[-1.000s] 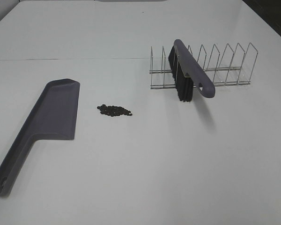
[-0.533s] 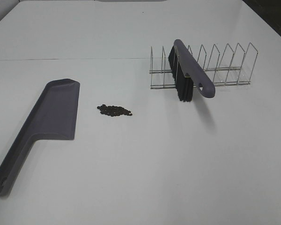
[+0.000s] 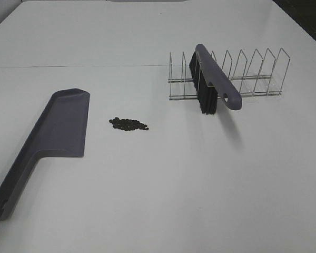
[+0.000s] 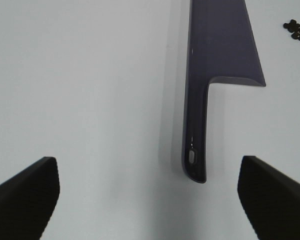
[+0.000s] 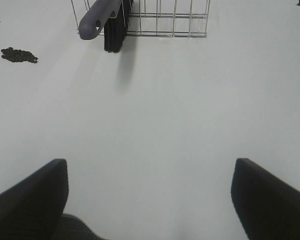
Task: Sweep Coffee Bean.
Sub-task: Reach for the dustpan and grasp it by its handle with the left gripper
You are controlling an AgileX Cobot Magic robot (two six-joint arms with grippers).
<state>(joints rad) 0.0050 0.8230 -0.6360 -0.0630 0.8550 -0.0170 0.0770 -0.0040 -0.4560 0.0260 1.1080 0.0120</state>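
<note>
Left gripper [image 4: 146,167] and right gripper [image 5: 149,167] are both shown with jaws spread wide and nothing held between them. The left one is poised above the white table [image 3: 174,190], close to the handle end of the purple-grey plastic dustpan [image 3: 60,126]. The right one is held over bare table, well apart from the purple-handled brush with black bristles [image 3: 213,79].

The coffee bean [image 3: 128,125], a small cluster of dark brown-black roundish beans, is seen lying loose on the table just beside the dustpan's open mouth, between the pan and the thin silver wire rack [image 3: 253,74]. No bean can be made out inside the pan. The brush is seen leaning in one of the rack's slots, bristles down, touched by neither gripper, and the dustpan lies flat and unheld.

The task is therefore judged to be at its very start. Nothing has been swept. Left to do, as far as can be judged, are the taking up of brush and dustpan and the sweeping of the cluster into the pan.
</note>
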